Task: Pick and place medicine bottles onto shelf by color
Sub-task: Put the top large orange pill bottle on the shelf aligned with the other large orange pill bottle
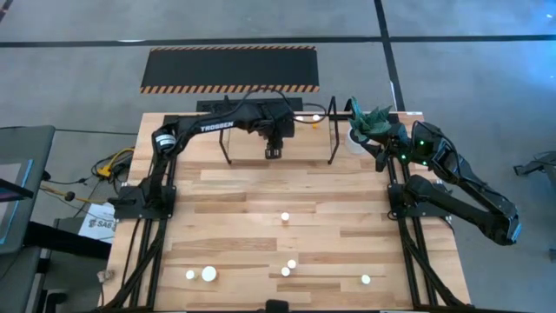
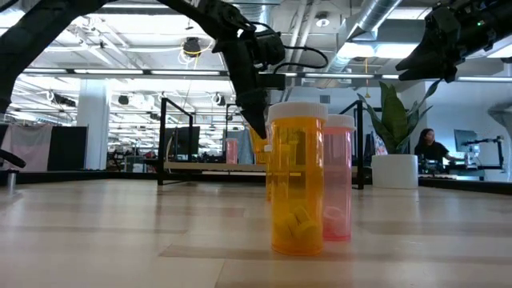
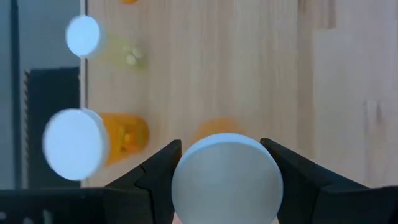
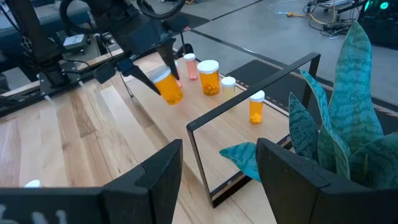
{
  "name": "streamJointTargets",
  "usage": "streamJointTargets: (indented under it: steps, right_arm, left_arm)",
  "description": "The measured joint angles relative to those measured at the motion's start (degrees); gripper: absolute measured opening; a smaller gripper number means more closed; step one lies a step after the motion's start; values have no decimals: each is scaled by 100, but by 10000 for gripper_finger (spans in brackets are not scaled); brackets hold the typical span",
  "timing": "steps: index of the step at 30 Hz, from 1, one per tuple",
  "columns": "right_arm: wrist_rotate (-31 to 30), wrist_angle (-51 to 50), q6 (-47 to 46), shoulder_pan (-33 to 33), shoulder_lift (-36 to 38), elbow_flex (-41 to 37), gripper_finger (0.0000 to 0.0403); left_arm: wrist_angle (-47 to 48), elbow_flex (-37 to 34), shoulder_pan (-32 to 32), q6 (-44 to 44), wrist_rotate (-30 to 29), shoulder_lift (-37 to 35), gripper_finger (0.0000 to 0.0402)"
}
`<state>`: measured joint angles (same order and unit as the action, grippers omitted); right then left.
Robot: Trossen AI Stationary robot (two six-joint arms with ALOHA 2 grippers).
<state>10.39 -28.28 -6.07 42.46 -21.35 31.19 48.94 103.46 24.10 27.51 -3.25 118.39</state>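
A: Largest item first?
B: Wooden table (image 1: 261,196), both arms mounted on it. Next, the shelf (image 4: 205,134): pale board in a black rod frame, along the table's far edge.

A: Arms?
B: Left arm reaches across to the shelf. Left gripper (image 1: 274,149) hangs over the shelf's middle, fingers part-spread and closed on an orange bottle (image 4: 169,87); the left wrist view shows its white cap pinched between both fingers. Whether the bottle's base touches the board, cannot tell. Right arm folded at the table's right side. Right gripper (image 4: 217,171) beside the potted plant (image 4: 348,118), fingers apart, holding nothing.

A: Bottles already shelved?
B: Four visible in the right wrist view: one pinkish (image 4: 190,66), one large orange (image 4: 209,77), one small pale (image 4: 228,85), and one small orange (image 4: 256,107) standing apart nearer the plant.

A: Bottles off the shelf?
B: Six white caps on the table's near half, among them an amber bottle (image 2: 297,178) with a pink bottle (image 2: 338,180) just behind it.
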Motion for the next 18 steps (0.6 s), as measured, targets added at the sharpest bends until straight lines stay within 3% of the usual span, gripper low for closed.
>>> streamJointTargets:
  steps: [18]
  right_arm:
    - [0, -2, 0, 1, -1, -1, 226]
  left_arm:
    - [-370, -13, 65, 1518, 195, 239, 185]
